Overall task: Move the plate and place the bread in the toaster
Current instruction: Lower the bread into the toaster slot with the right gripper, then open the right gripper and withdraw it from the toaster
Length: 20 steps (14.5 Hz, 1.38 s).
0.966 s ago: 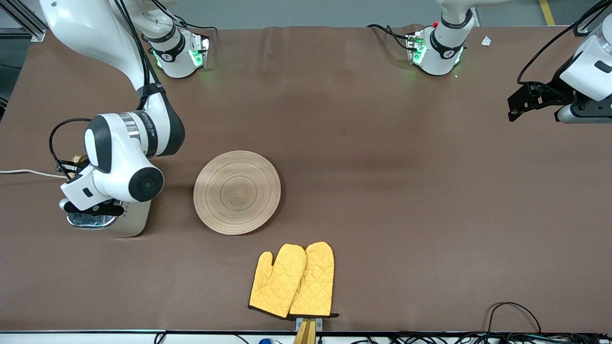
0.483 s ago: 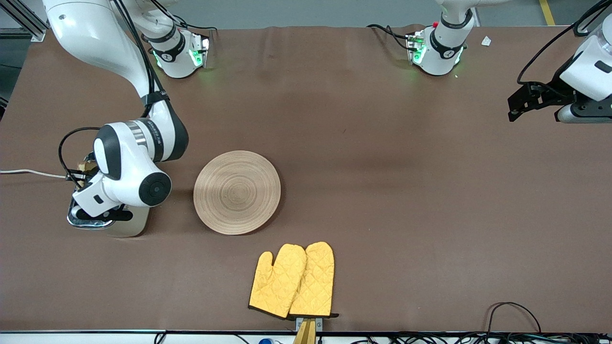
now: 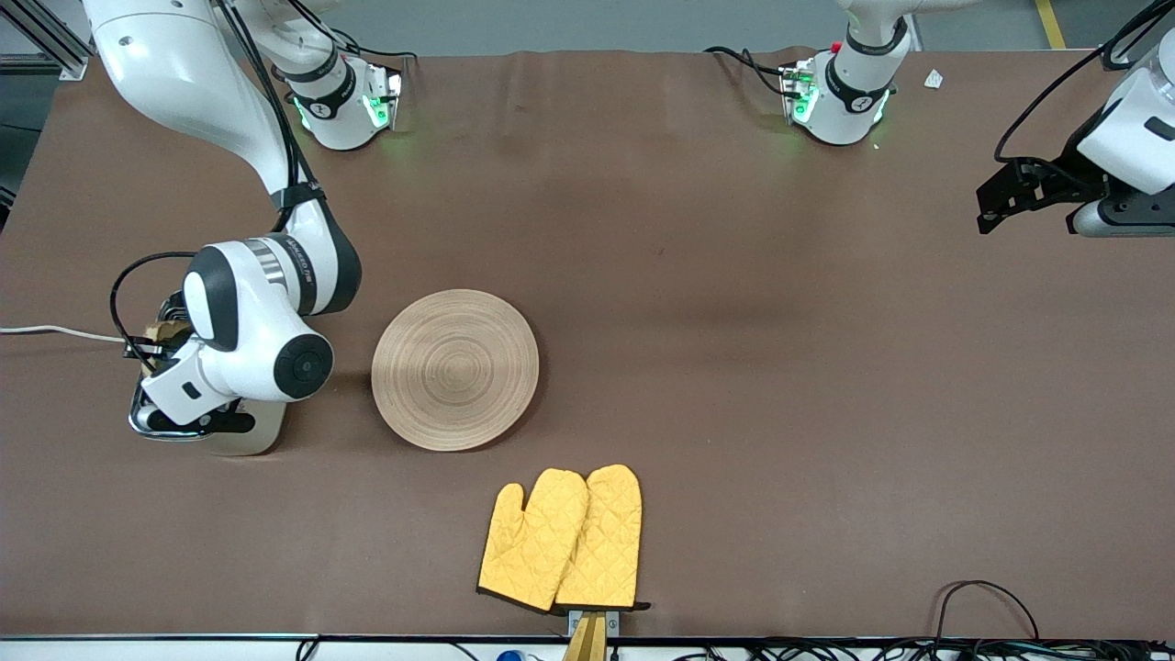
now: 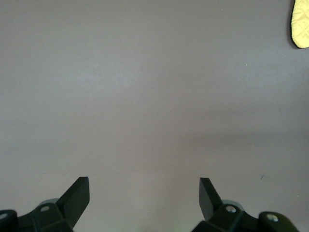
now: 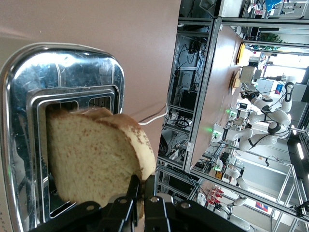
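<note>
On my feed the desk [image 3: 734, 367] is a flat, dull brown. The plate [image 3: 455, 370] is pale tan wood, ringed with fine concentric grooves that darken slightly toward its middle. I see two oven mitts [image 3: 562, 539], bright yellow with a quilted diamond pattern and dark edging at the cuffs. The toaster [image 5: 63, 96] has a mirror-chrome top, cream-beige below, with a white cord [image 3: 55, 330]. The bread [image 5: 96, 159] is light brown and finely speckled, its crust darker. Both arms are white with black joints; the right hand [image 5: 140, 193] and left hand [image 4: 144, 193] have black fingers.
</note>
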### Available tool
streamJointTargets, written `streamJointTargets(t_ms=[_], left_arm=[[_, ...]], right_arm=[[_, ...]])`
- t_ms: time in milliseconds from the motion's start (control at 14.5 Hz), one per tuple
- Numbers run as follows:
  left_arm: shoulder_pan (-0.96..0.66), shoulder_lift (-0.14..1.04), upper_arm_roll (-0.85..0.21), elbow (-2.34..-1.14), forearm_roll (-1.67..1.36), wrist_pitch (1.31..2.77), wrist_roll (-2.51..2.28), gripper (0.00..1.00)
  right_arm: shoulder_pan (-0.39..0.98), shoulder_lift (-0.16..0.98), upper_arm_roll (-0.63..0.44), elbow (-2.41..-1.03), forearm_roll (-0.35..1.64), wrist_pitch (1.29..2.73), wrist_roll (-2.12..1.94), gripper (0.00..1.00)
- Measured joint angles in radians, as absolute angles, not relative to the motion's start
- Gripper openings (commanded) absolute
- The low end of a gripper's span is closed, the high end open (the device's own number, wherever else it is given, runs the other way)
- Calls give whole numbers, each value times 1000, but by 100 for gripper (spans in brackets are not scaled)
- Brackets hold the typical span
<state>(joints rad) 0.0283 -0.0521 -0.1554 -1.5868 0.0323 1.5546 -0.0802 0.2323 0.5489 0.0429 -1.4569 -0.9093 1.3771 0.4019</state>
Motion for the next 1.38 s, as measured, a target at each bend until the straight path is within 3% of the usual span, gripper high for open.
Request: streamJointTargets(t_ms=[207, 276, 345, 483, 552, 1034, 1379], left_arm=[[28, -52, -155, -1587, 32, 1555, -80, 100], [28, -52, -155, -1587, 32, 1555, -80, 100], [28, -52, -154, -1587, 32, 1555, -80, 100], [28, -52, -154, -1587, 32, 1555, -80, 100], [28, -52, -154, -1587, 32, 1555, -80, 100], [29, -52, -154, -1587, 32, 1555, -78, 100], [29, -51, -153, -1571, 32, 1555, -77, 100]], right_arm=[[232, 549, 43, -1450, -918, 1377, 402, 4], [232, 549, 43, -1450, -919, 1377, 403, 23], [232, 549, 43, -1450, -919, 1377, 403, 52], [230, 549, 43, -1450, -916, 1377, 404, 94], [223, 550, 43, -1450, -910, 1377, 404, 100], [203, 550, 45, -1412, -818, 1380, 405, 100], [175, 492, 41, -1214, -510, 1331, 406, 100]])
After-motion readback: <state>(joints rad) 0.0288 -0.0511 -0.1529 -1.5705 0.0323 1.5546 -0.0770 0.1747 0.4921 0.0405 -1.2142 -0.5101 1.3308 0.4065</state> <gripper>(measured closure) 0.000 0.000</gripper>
